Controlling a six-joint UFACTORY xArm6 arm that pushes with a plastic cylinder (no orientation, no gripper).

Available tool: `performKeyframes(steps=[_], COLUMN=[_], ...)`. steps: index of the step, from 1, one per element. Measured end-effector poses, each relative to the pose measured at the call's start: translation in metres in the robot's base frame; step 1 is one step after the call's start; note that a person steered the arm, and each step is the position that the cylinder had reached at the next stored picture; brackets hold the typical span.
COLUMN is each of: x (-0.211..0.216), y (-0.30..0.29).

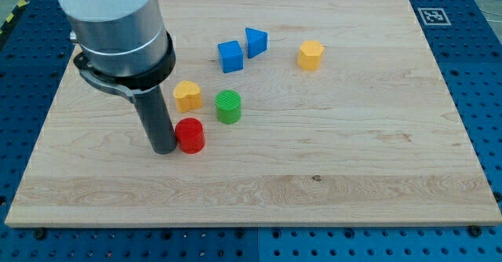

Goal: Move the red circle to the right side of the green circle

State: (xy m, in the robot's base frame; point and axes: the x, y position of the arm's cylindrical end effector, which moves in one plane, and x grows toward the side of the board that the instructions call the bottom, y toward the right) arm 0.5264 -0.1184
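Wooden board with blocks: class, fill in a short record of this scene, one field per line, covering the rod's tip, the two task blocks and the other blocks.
tip: my tip rests against the red circle's left side
red circle: red circle, below and left of the green circle
green circle: green circle, near board centre
nearby block: yellow block, left of green circle
upper blocks: blue cube, blue triangle, second yellow block
surface: wooden board

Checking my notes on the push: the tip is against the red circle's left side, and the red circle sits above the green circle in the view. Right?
Not quite. The camera view shows my tip against the left side of the red circle, but the red circle lies below and left of the green circle, not above it.
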Motion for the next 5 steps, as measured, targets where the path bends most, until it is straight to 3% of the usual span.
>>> performKeyframes(steps=[5], x=[-0.017], y=[0.063])
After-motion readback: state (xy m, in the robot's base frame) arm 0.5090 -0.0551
